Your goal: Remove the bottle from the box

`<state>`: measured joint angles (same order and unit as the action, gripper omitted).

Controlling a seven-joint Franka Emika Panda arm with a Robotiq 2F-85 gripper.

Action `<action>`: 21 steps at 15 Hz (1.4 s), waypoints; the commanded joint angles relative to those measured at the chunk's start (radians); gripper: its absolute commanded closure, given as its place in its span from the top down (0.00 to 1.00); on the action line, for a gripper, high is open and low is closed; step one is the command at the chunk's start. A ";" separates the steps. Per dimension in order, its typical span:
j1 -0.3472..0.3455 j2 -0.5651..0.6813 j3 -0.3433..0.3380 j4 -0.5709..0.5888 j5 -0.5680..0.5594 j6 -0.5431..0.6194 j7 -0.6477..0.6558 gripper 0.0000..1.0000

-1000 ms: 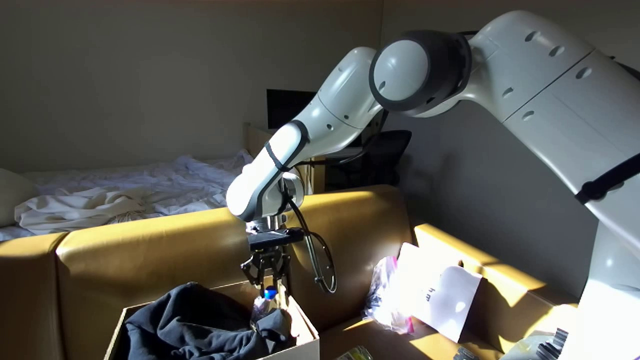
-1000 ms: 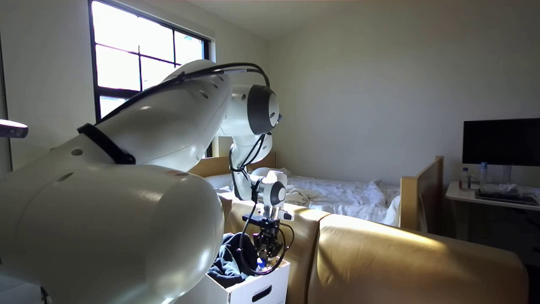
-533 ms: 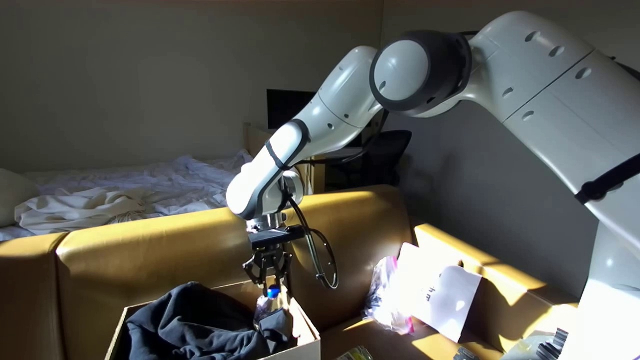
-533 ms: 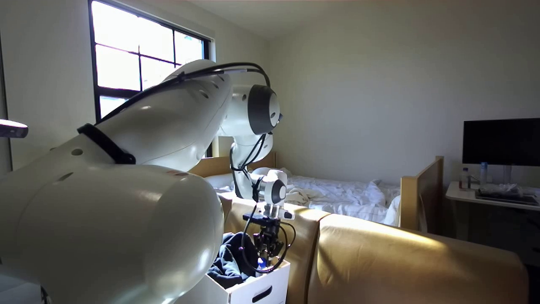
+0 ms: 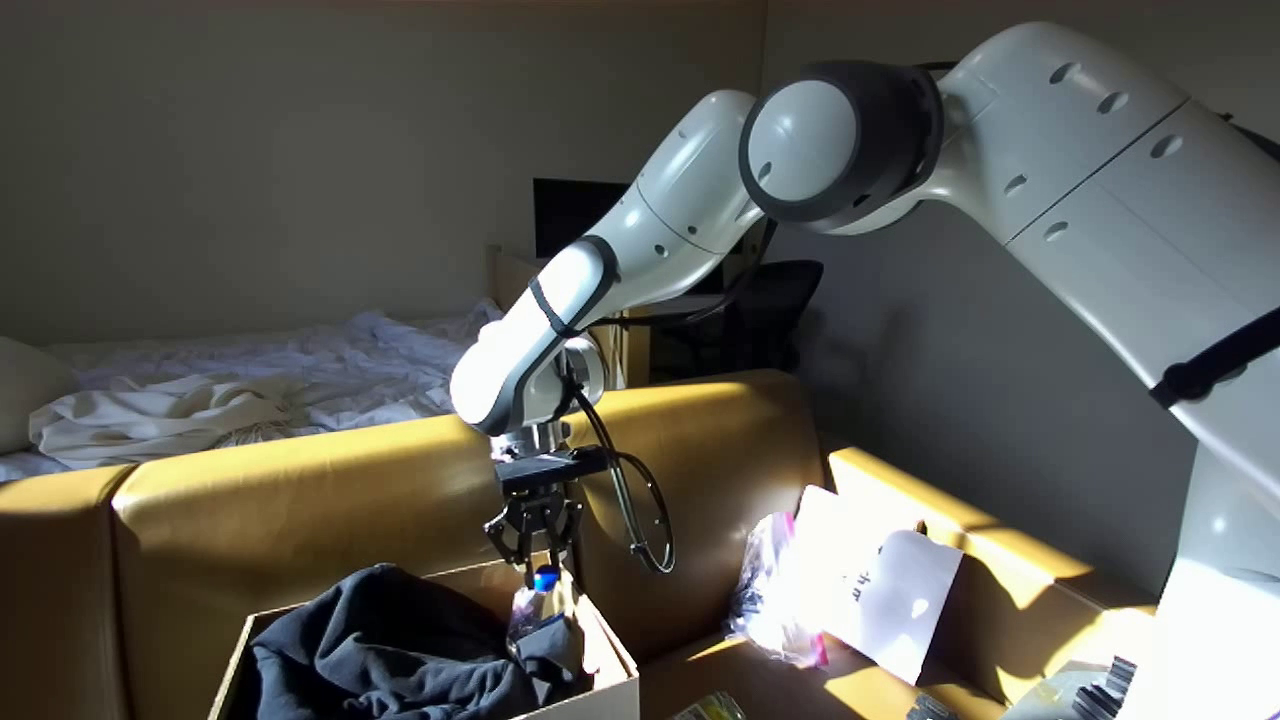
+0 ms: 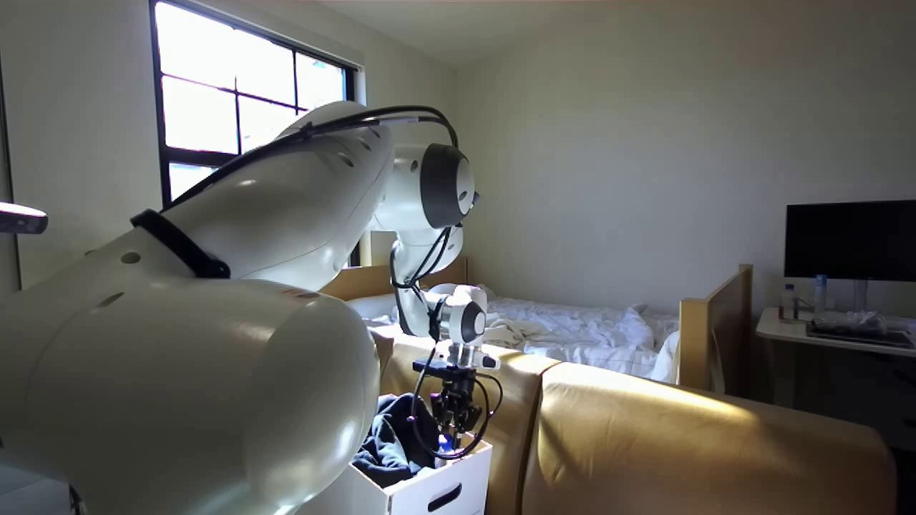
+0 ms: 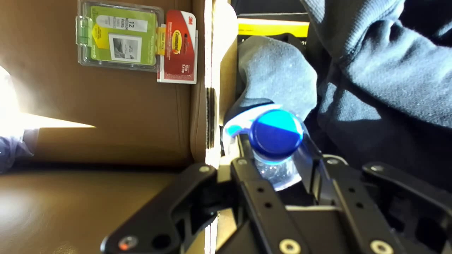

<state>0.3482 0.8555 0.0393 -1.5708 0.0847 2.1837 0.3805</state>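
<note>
The bottle (image 5: 528,608) is small and clear with a blue cap, and stands near the end wall of the box (image 5: 600,692). The bottle (image 6: 443,452) also shows in an exterior view, just above the rim of the pale box (image 6: 408,499). In the wrist view the bottle (image 7: 277,174) stands roughly upright beside the cardboard rim. My gripper (image 5: 543,572) points down into the box. In the wrist view its fingers (image 7: 275,144) press on both sides of the bottle just at the cap. The bottle's lower part is hidden by dark cloth and the box wall.
Dark cloth (image 5: 380,650) fills much of the box. The tan sofa back (image 5: 330,500) rises right behind it. A plastic bag (image 5: 770,590) and a white sheet-like item (image 5: 890,590) lie on the sofa. Small packages (image 7: 123,37) lie beside the box.
My gripper has risen slightly, and the blue cap has risen with it by a small amount. The cloth and box stay in place.
</note>
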 commanded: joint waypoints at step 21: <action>-0.110 -0.214 0.026 0.054 -0.065 -0.135 -0.186 0.15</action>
<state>0.2851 0.7156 0.0505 -1.5608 0.0439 2.1419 0.2974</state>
